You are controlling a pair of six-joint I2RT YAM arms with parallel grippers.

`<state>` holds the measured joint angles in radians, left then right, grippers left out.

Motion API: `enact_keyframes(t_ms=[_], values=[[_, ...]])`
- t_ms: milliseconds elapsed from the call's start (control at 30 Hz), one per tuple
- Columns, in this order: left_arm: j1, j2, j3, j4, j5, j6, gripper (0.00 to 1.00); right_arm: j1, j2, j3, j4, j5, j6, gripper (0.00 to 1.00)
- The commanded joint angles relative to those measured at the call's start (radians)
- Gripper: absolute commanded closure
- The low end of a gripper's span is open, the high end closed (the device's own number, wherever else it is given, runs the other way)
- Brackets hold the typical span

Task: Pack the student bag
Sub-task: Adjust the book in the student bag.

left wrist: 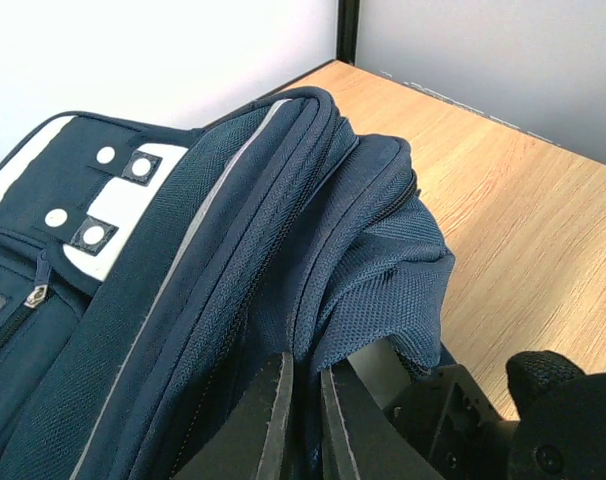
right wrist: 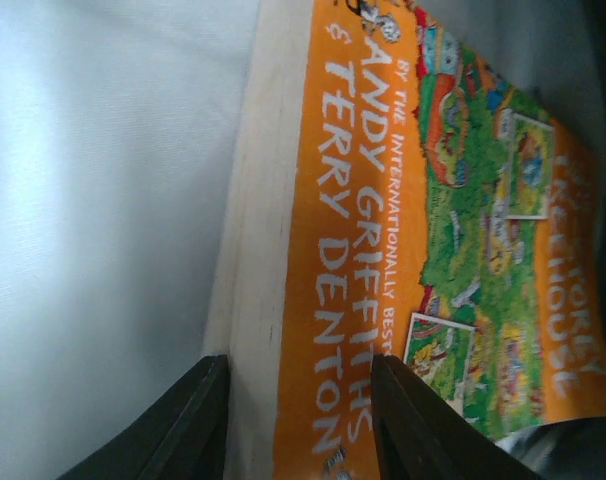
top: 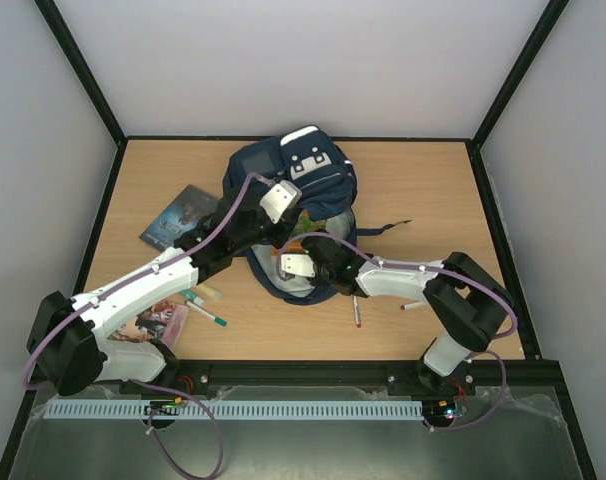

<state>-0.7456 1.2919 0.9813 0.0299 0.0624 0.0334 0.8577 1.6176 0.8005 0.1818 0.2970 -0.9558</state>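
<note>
- Student bag (top: pixel 283 185), large, navy-blue woven fabric with white patches: it lies on the light wooden table (top: pixel 433 200), towards the middle and far side, between the two arms.
- Long axis runs from near to far. The top with the white patches points at the far edge, and the opened mouth faces the arm bases.
- In the left wrist view, the bag's (left wrist: pixel 183 300) cloth is a coarse mesh weave with piped seams, a thin pale stripe, a zip and square dark snaps on the white panel.
- The left gripper (left wrist: pixel 305 378) has its dark, blade-like fingers closed together, pinching a fold of the bag's navy rim.
- The right gripper (right wrist: pixel 298 375) is reached inside the bag, against smooth pale grey lining (right wrist: pixel 103 200).
- Its two black fingers straddle an orange paperback book (right wrist: pixel 463 200) with a glossy cover, white lettering, green cartoon artwork and a cream page block. I cannot tell whether they press it.
- A dark rectangular hardcover book (top: pixel 180 217) lies left of the bag, and a slim red-tipped pen (top: pixel 357 312) lies near it.
</note>
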Motion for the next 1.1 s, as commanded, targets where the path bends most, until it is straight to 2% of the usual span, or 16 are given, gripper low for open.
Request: enact_keyframes(t_ms=[0,133,233,333,433,733,867,1067], values=[[0.0,-0.02,0.039,0.089,0.044,-0.014,0.94,-0.002,0.039,0.009,0.18,0.085,-0.117,0.61],[0.0,-0.007,0.046,0.079,0.044,-0.012,0.94,-0.009,0.055,0.018,0.199,0.11,-0.175,0.62],[0.0,-0.011,0.044,0.08,0.032,-0.009,0.94,-0.009,0.008,0.061,-0.034,0.024,-0.111,0.58],[0.002,-0.019,0.045,0.078,0.026,-0.007,0.94,-0.005,-0.06,0.069,-0.137,-0.055,-0.016,0.54],[0.002,-0.028,0.049,0.078,0.023,-0.008,0.94,-0.002,-0.069,0.07,-0.179,-0.041,0.039,0.52],[0.01,-0.041,0.054,0.071,0.025,-0.014,0.94,0.028,-0.016,0.064,-0.142,-0.025,0.089,0.48],[0.017,-0.037,0.06,0.062,0.03,-0.018,0.94,0.058,0.029,0.101,-0.178,-0.035,0.097,0.47],[0.026,-0.043,0.061,0.063,0.028,-0.019,0.94,0.073,0.091,0.099,-0.081,0.06,0.107,0.5]])
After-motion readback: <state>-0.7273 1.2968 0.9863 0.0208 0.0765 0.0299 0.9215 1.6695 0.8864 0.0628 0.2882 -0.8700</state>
